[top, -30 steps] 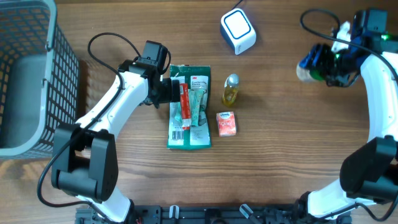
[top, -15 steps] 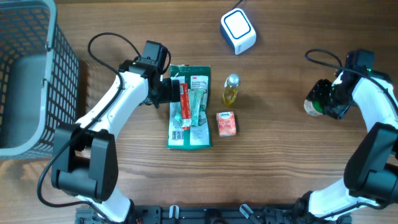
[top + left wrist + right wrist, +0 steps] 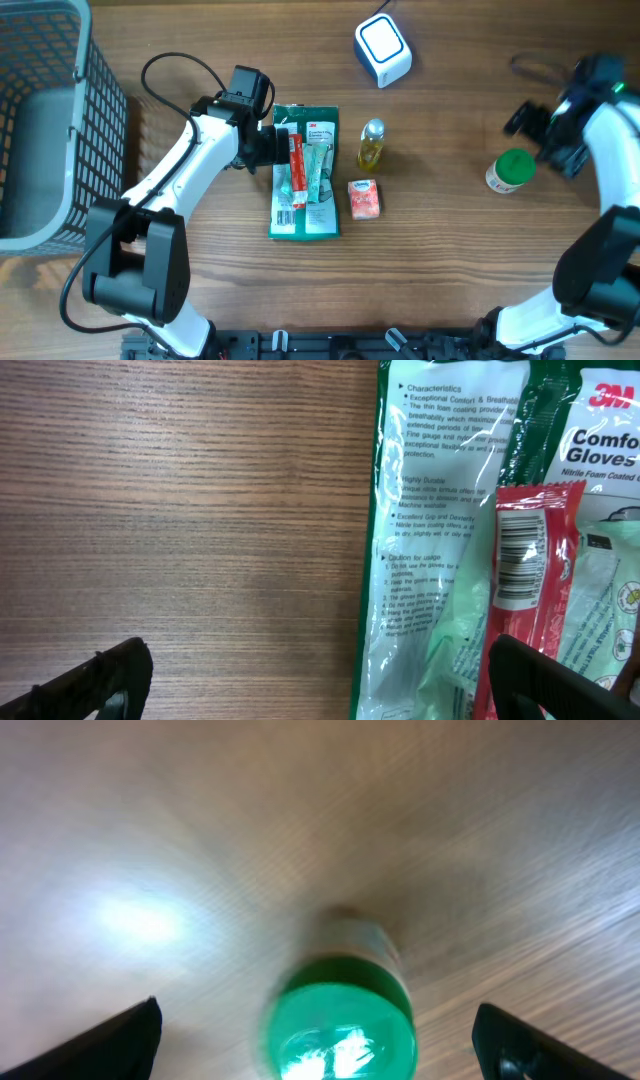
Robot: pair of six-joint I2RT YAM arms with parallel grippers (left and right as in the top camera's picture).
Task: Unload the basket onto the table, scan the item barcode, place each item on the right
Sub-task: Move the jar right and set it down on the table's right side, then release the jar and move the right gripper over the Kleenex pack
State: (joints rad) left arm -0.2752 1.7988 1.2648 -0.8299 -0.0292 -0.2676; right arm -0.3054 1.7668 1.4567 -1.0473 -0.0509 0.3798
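The right claw (image 3: pixel 545 138) hangs wide open and holds nothing. The jar (image 3: pixel 511 171) stands upright just beside it, near the right edge of the worktop (image 3: pixel 450 270) and touching neither finger. The left claw (image 3: pixel 280 146) is also fully spread and empty. It hovers over the left side of the glove pack (image 3: pixel 440 540) at mid-worktop, where a red packet (image 3: pixel 527 600) lies on top with its barcode facing up. The scanner (image 3: pixel 383 49) sits near the far edge, well apart from both.

The jar looks rigid, small and light, with a round smooth wall that could twist in a loose pinch. It is probably best taken across the body under the green lid, leaving the label free. I cannot see its barcode.

The red packet looks thin, soft and glossy, so it is likely to bend and to slide on the slick glove pack. It is best pinched across its narrow width near one end, clear of the barcode.
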